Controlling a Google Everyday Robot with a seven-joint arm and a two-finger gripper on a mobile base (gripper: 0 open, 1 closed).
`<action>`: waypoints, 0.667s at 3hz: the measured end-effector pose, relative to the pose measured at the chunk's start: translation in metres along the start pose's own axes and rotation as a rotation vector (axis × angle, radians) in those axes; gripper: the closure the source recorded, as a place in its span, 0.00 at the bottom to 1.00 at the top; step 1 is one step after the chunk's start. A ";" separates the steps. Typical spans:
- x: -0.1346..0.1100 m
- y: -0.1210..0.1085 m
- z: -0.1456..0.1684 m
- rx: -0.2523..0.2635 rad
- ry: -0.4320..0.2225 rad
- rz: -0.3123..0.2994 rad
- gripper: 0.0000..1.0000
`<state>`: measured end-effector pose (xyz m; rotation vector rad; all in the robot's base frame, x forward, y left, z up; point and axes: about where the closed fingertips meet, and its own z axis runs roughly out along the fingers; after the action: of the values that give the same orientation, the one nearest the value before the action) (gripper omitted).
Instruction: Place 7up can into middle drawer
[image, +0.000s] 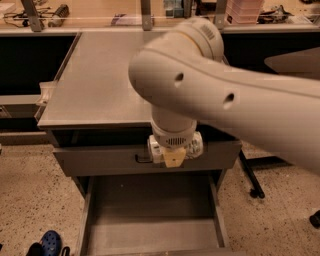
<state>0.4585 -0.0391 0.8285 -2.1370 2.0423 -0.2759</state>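
The middle drawer (150, 220) is pulled open at the bottom of the camera view, a wide shallow grey box with a bare floor. My gripper (173, 156) points down from the big white arm (210, 95), just in front of the cabinet's front edge and above the back of the open drawer. It overlaps the closed grey drawer front (95, 161), next to its dark loop handle (142, 159). The wrist hides whatever is under it. The 7up can is not in view.
The grey cabinet top (95, 85) lies behind the arm. A black table leg with a foot (251, 177) stands on the speckled floor at the right. A blue shoe (50, 243) is at the bottom left. Cluttered benches run along the back.
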 end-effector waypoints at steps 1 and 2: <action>0.066 0.035 0.046 0.088 0.039 0.156 1.00; 0.074 0.033 0.054 0.184 -0.019 0.103 1.00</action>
<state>0.4435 -0.1143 0.7689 -1.9140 2.0225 -0.4098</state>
